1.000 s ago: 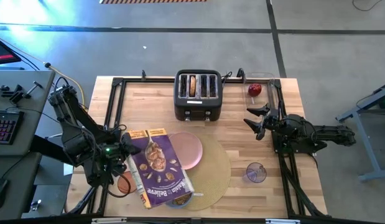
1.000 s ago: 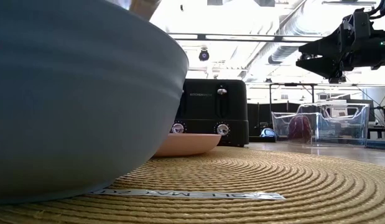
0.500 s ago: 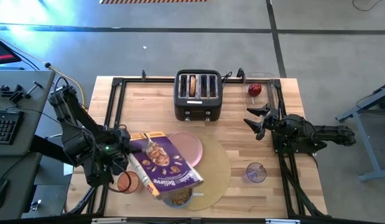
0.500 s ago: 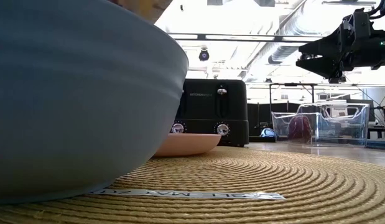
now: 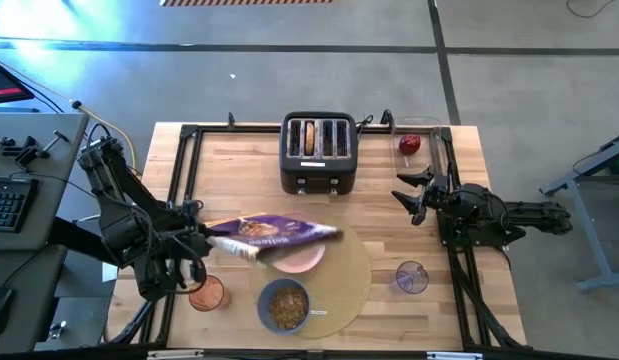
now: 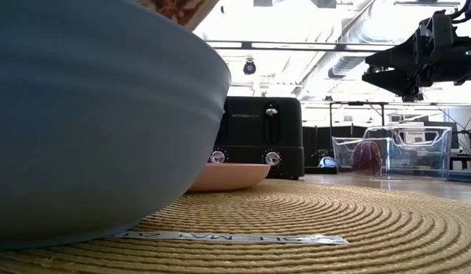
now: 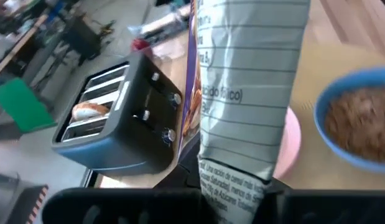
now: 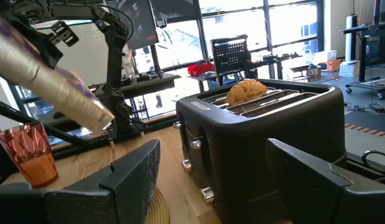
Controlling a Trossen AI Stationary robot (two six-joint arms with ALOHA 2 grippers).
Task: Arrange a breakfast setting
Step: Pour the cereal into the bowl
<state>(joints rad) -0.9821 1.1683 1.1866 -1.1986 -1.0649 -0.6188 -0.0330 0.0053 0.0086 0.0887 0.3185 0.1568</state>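
Observation:
My left gripper [image 5: 202, 243] is shut on the purple cereal box [image 5: 272, 231], which lies level above the pink plate [image 5: 301, 258]. The blue bowl [image 5: 284, 305], holding brown cereal, and the plate rest on the round tan placemat [image 5: 347, 272]. The orange cup [image 5: 206, 293] stands left of the bowl. The clear purplish glass [image 5: 411, 277] stands to the right of the mat. A bagel [image 5: 309, 137] sticks up from a slot of the black toaster [image 5: 319, 152]. The red apple [image 5: 410, 144] lies in a clear bin. My right gripper [image 5: 405, 195] is open and empty, right of the toaster. The spoon is hidden. My left gripper holds the cereal box by one end [image 7: 232, 186], its two fingers on the box's opposite faces. The fingers come level from the table's left, along the box. The box is lifted clear, lying about level with a narrow side up, its free end over the plate.
The clear bin [image 6: 395, 152] stands at the far right corner. A black frame [image 5: 189, 160] runs along the table's edges. Bare wood shows between the toaster and the mat, and around the glass.
My left gripper has rolled its wrist. The cereal box, which was tipped over the bowl with its front face up, has turned onto its narrow side and swung level toward the far side. It has uncovered the bowl and the cereal in it.

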